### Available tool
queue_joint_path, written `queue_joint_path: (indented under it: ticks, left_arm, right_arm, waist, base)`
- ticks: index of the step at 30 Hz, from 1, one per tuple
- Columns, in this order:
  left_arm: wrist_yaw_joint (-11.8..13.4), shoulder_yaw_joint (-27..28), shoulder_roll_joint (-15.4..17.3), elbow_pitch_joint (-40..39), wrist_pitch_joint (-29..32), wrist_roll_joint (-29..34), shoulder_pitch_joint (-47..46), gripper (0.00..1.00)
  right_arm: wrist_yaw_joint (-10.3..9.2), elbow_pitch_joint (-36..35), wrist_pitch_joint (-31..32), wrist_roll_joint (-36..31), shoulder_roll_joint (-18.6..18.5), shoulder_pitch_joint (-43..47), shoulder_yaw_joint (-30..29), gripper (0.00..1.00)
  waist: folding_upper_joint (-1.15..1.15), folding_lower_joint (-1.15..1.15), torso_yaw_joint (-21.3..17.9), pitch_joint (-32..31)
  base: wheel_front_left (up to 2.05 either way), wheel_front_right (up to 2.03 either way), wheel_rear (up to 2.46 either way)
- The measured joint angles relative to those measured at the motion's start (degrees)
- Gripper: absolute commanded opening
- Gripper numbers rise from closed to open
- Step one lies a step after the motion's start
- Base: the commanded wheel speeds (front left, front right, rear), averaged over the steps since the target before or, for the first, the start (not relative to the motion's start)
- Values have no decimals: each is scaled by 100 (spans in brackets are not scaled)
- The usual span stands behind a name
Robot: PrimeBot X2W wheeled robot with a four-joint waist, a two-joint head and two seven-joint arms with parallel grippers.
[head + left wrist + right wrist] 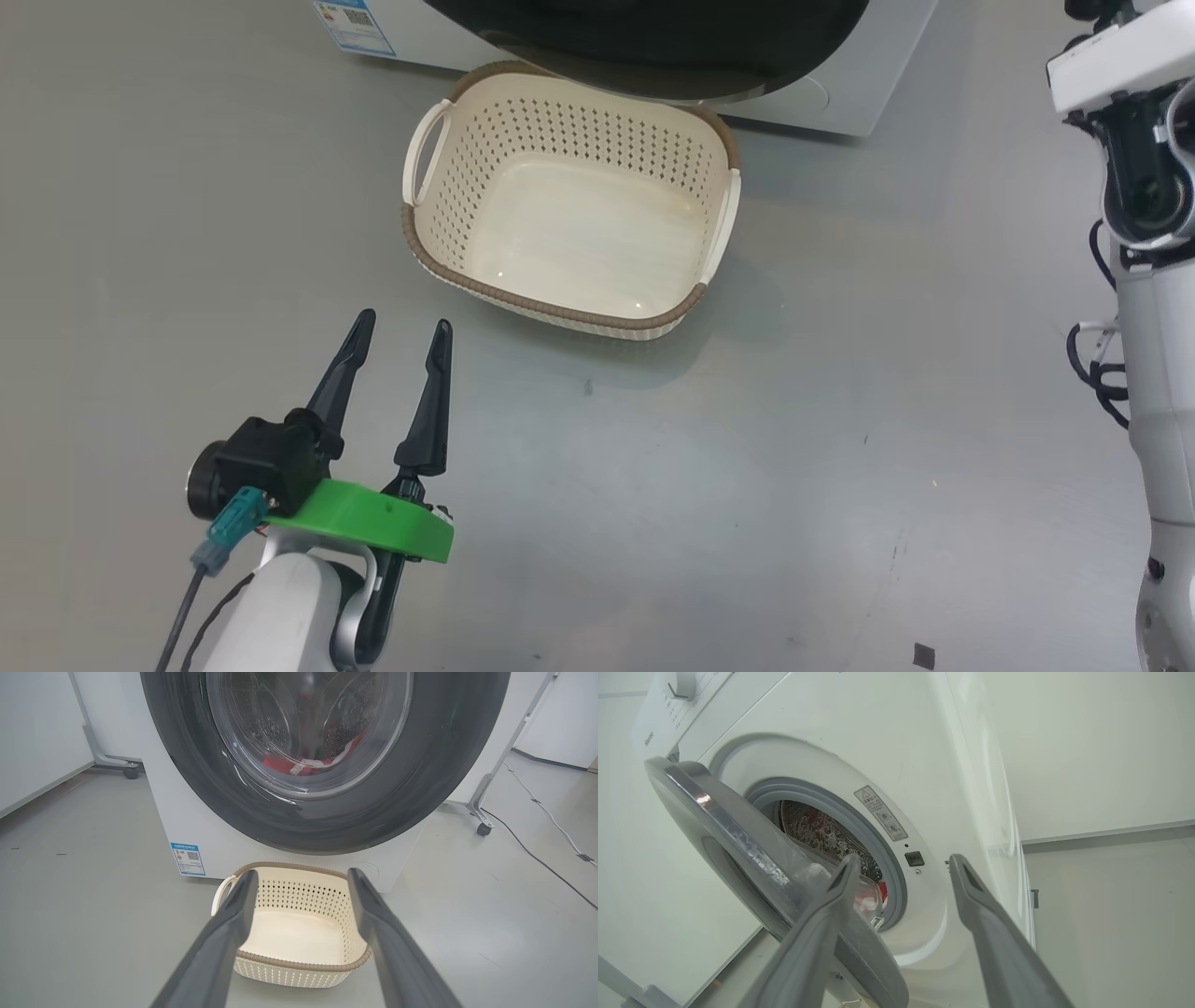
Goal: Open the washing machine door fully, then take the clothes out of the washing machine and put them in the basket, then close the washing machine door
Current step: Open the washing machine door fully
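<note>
Your basket [560,131] with its cream bottom bare, on the grey floor [840,420] just before the washing machine [182,821], red clothes [303,763] in its drum [817,830] behind the partly open door [420,779], your left gripper [404,323] near the basket, fingers apart, your right gripper [904,861] facing the door, fingers apart, white wall [1087,742] beside.

The cream plastic basket [579,131] has walls dotted with rows of small diamond holes and a brown woven-look rim. The big white washing machine [224,844] bears a small blue label [188,858], and its round door [327,821] is glossy black around clear glass. The soft clothes [299,765] are bright red with white trim. My left gripper [404,320] has black fingers and a vivid green collar [373,523] (a teal plug [233,527] too). The floor [794,467] is plain grey.
</note>
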Motion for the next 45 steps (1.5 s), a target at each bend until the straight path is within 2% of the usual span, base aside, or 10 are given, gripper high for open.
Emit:
queue_joint_path:
  ticks: [5, 15, 16, 17, 18, 31, 45]
  left_arm:
    - [-4, -32, -1, 2, 0, -56, -112, 100]
    - [-5, -132, -4, 13, 0, -196, -273, 100]
    - [-5, -148, -8, 13, 0, -207, -302, 100]
    - [-5, -152, -10, 12, 0, -207, -330, 100]
    - [-5, -151, -11, 11, 0, -210, -353, 100]
    - [-8, -116, -19, 77, 0, -247, -415, 100]
    - [-25, -115, -21, 185, 0, -246, -443, 100]
  right_arm:
    - [-8, 233, 337, 411, 77, -470, -248, 100]
    - [-155, 626, 789, 522, -15, -1223, -344, 100]
    - [-155, 672, 845, 582, -14, -1283, -363, 81]
    - [-158, 727, 912, 672, -1, -1345, -379, 29]
    - [-160, 773, 967, 742, 23, -1400, -386, 0]
    - [-163, 1441, 1625, 1511, 356, -1852, -536, 0]
    - [-314, 2007, 2398, 2562, 522, -2004, -1034, 0]
  waist:
    - [0, 0, 117, 179]
    - [0, 0, 314, 438]
    - [0, 0, 337, 461]
    - [0, 0, 361, 484]
    - [0, 0, 384, 506]
    - [0, 0, 534, 606]
    - [0, 0, 564, 521]
  base:
    - [0, 0, 0]
    - [0, 0, 0]
    - [0, 0, 0]
    - [0, 0, 0]
    - [0, 0, 0]
    - [0, 0, 0]
    - [0, 0, 0]
